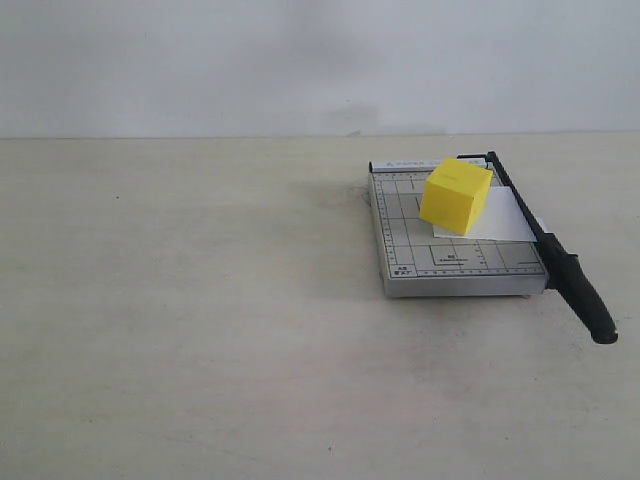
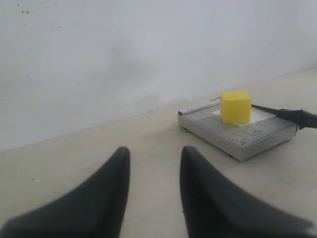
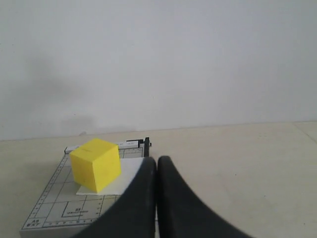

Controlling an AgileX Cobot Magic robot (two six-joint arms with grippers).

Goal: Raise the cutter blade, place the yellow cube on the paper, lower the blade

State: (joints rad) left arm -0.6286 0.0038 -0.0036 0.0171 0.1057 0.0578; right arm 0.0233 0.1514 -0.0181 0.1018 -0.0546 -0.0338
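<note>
**Cube on the paper, blade down, both grippers empty**

The left gripper (image 2: 155, 151) points at the trimmer board (image 1: 440, 265) from well apart, its fingers parted with nothing between them. The right gripper (image 3: 157, 159) is pressed closed and empty, near the board. In the exterior view the yellow cube (image 1: 456, 195) sits on the paper (image 1: 505, 220) toward the board's 1 o'clock corner. The cutter blade (image 1: 560, 265) lies along its 3 o'clock edge, with the handle jutting out at 5 o'clock. The bare beige table (image 1: 200, 320) spreads open toward 9 o'clock, and a plain white wall (image 1: 300, 60) stands at 12.
</note>
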